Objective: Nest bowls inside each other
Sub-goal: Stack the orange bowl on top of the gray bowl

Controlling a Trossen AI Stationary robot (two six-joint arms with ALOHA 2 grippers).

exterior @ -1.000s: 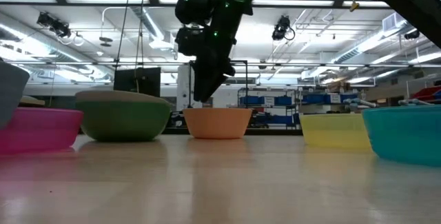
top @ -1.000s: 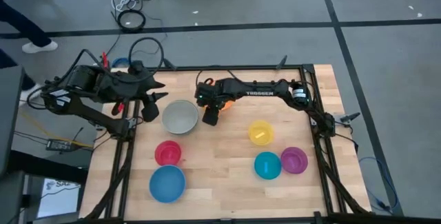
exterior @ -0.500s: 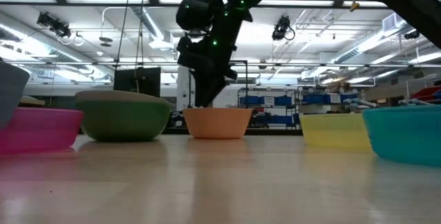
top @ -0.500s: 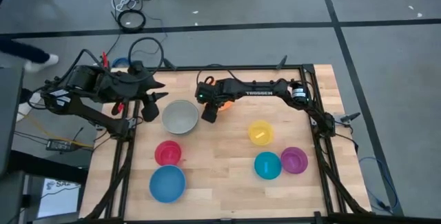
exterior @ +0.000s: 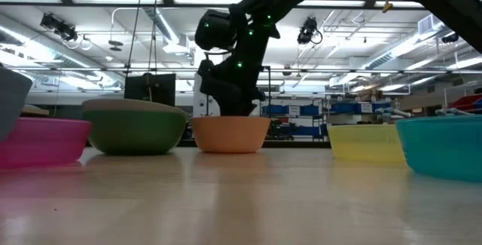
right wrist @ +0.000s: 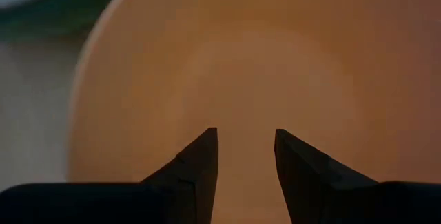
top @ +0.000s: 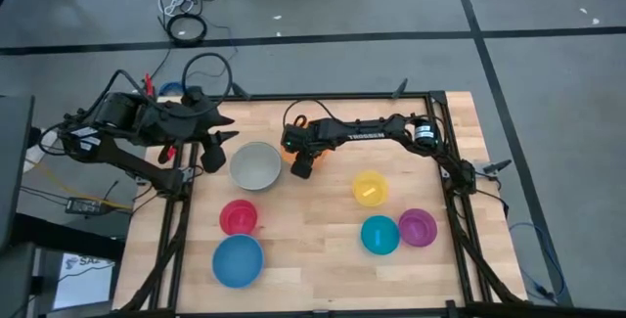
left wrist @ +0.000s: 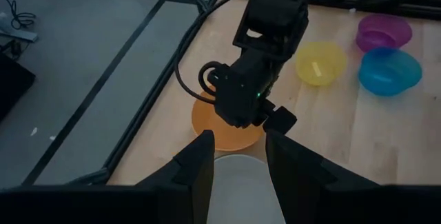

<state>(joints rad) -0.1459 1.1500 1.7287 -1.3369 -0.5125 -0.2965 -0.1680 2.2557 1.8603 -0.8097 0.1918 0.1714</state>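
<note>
From above, the right gripper (top: 302, 168) is at the upper middle, over the orange bowl (top: 290, 143), beside the grey bowl (top: 255, 165). The left gripper (top: 217, 150) waits at left, fingers apart. Low view: it dips into the orange bowl (exterior: 230, 134). Right wrist view: its fingers (right wrist: 200, 158) stand apart, holding nothing.

Left wrist camera, looking across the table

Own left gripper (left wrist: 238, 156) open over grey bowl (left wrist: 236, 182); right gripper (left wrist: 244, 112) down in orange bowl (left wrist: 207, 117); yellow bowl (left wrist: 320, 63), teal bowl (left wrist: 389, 71), purple bowl (left wrist: 384, 32) beyond.
</note>
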